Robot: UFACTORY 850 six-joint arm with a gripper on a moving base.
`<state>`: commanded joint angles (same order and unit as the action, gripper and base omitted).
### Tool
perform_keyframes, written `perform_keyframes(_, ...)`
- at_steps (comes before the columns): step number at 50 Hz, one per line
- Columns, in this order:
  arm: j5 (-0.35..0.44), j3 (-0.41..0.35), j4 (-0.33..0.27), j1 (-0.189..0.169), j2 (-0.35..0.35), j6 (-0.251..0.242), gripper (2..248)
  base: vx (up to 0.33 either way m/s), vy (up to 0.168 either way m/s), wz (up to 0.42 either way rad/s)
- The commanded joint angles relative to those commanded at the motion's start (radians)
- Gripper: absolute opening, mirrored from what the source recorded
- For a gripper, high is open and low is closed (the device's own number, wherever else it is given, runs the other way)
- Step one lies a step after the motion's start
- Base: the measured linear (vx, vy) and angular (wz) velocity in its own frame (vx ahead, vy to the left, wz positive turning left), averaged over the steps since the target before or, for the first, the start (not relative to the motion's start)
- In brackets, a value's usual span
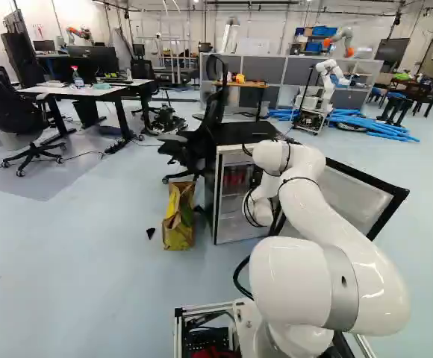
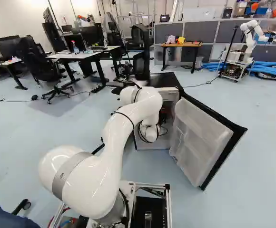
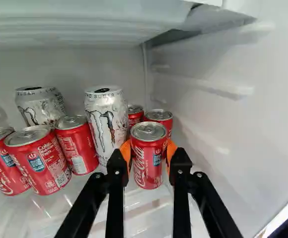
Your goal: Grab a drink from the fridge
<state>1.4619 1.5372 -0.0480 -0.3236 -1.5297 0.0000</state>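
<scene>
- Peering ahead in the left base view, I find the open fridge (image 1: 245,134) with its door (image 1: 357,200) swung out beside my arm (image 1: 343,257). Red cans (image 1: 235,177) show dimly inside; my wrist end is mostly hidden, so I can't judge my hold here.
- From the right base view, my arm reaches to the fridge's opening, and the door leaves me a passage that looks none too generous for carrying a drink out.
- Through the wrist view, my drink is the red can (image 3: 146,171) between my orange pads (image 3: 126,153). It stands upright on the shelf (image 3: 145,213), towards the side edge by the bare wall (image 3: 243,139), nearer the front edge than the two small cans (image 3: 164,118) behind it.
- My pincer (image 3: 149,151) is closed to the can's width, a pad against either flank, as far as I can tell with the contact partly round the curve.
- If full, it should feel heavy for its size and fairly stiff; its thin skin could dent, and chill damp could make it slippery.
- I'd grip square across the middle of the barrel, firmly but without crushing, and lift level, clear of the tall silver can (image 3: 106,124).
</scene>
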Motion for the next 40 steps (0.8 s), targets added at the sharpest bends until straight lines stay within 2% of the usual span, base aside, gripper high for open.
perform_keyframes(14, 0.000, -0.095, 0.000, -0.001, 0.066, 0.000, 92, 0.000, 0.000, 0.000)
perform_keyframes(40, 0.000, -0.364, 0.000, 0.008, 0.257, 0.000, 92, 0.000, 0.000, 0.000)
